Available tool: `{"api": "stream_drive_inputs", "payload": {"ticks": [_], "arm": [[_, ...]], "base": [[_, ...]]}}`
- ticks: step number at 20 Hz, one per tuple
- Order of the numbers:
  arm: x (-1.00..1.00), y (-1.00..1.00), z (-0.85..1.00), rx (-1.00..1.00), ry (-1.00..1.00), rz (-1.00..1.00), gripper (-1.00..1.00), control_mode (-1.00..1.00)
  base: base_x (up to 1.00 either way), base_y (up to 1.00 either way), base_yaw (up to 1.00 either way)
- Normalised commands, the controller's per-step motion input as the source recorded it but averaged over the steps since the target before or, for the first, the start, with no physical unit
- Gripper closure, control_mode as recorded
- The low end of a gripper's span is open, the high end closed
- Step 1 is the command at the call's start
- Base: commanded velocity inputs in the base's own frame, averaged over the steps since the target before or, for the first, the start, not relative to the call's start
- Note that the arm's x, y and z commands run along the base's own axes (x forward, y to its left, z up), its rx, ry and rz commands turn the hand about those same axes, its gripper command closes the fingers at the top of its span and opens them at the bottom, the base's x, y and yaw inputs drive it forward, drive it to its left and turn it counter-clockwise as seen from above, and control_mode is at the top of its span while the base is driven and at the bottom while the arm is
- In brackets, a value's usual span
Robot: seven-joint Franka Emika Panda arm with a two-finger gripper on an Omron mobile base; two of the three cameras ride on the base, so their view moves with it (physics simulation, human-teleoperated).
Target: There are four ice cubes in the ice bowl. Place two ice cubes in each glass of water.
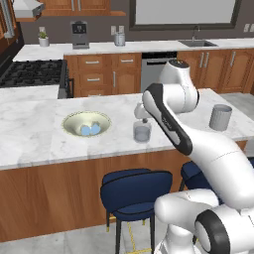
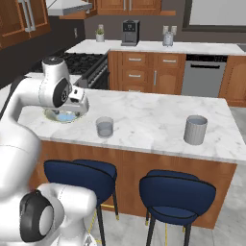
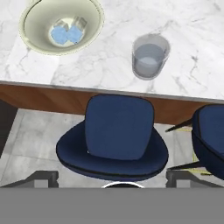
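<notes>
Your gripper hangs wide open and empty above the stool well above counter height, because the ice cubes are in the bowl, with the nearer glass beside the bowl.

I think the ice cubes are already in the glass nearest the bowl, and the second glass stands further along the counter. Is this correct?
Not quite. The ice cubes lie in the ice bowl; the hand view shows them there, and the nearest glass holds only water. The rest is right: the second glass stands further along the counter, as the right base view shows.
</notes>
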Motion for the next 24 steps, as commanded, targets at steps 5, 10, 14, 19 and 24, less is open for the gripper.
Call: {"api": "stream_drive_inputs", "payload": {"ticks": [5, 10, 14, 19, 24], "arm": [[0.21, 0.47, 0.0, 0.0, 0.0, 0.01, -1.0, -1.0], [0.32, 0.42, 0.0, 0.0, 0.0, 0.0, -1.0, -1.0], [0.33, 0.44, 0.0, 0.0, 0.0, 0.0, -1.0, -1.0], [0.35, 0.43, -0.05, 0.0, 0.0, 0.0, -1.0, -1.0], [0.39, 0.39, -0.22, 0.0, 0.02, 0.0, -1.0, -1.0]], "base": [[0.0, 0.0, 0.0], [0.0, 0.0, 0.0], [0.0, 0.0, 0.0], [0.0, 0.0, 0.0], [0.0, 0.0, 0.0]]}}
